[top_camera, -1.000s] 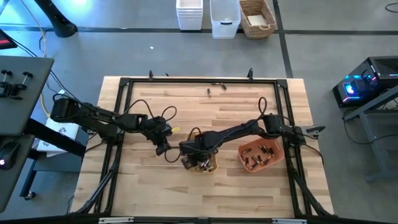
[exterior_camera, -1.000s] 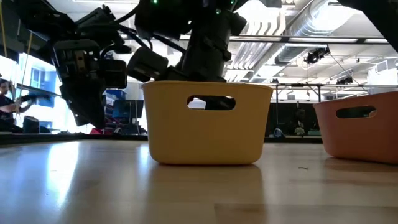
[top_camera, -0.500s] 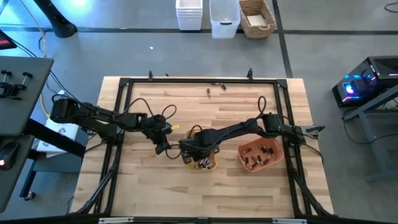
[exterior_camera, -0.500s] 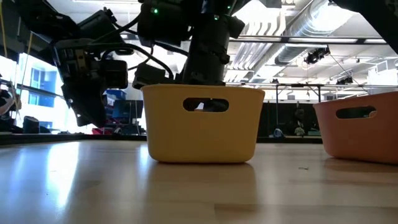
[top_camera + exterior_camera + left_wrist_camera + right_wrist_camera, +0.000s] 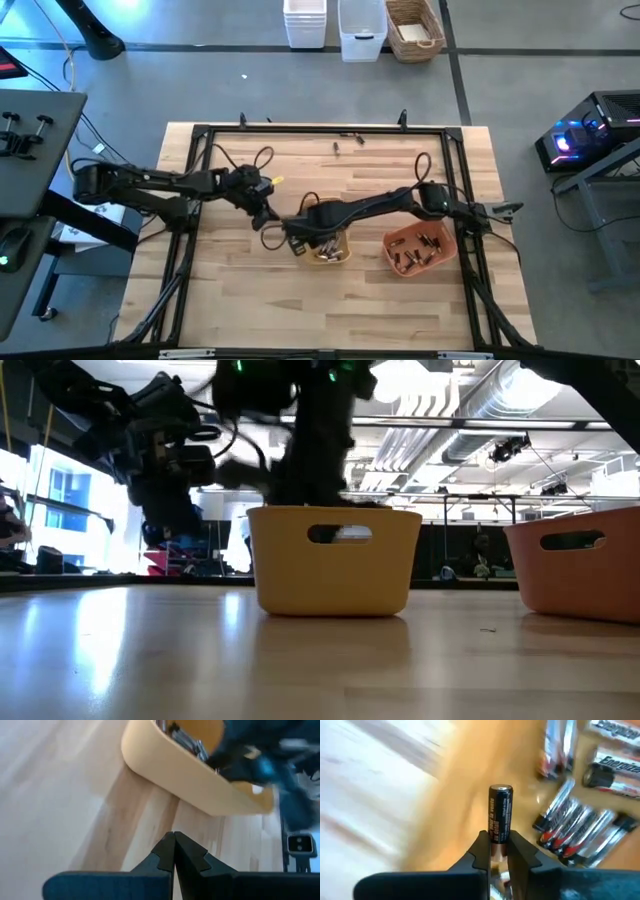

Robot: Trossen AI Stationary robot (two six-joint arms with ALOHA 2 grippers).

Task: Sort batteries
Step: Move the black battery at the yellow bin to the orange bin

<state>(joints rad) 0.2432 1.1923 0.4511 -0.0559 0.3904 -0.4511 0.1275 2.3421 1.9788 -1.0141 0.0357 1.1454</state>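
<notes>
Yellow tray (image 5: pixel 330 252), orange tray (image 5: pixel 420 250); right claw (image 5: pixel 499 847) gripping one dark battery (image 5: pixel 500 812); left claw (image 5: pixel 174 851) closed, empty

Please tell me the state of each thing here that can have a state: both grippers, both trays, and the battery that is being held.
right gripper: shut on one dark battery, over the yellow tray.
dark battery: held by one end between the fingers.
left gripper: shut, empty, beside the yellow tray.
yellow tray: upright, batteries inside.
orange tray: upright, several batteries inside.
</notes>
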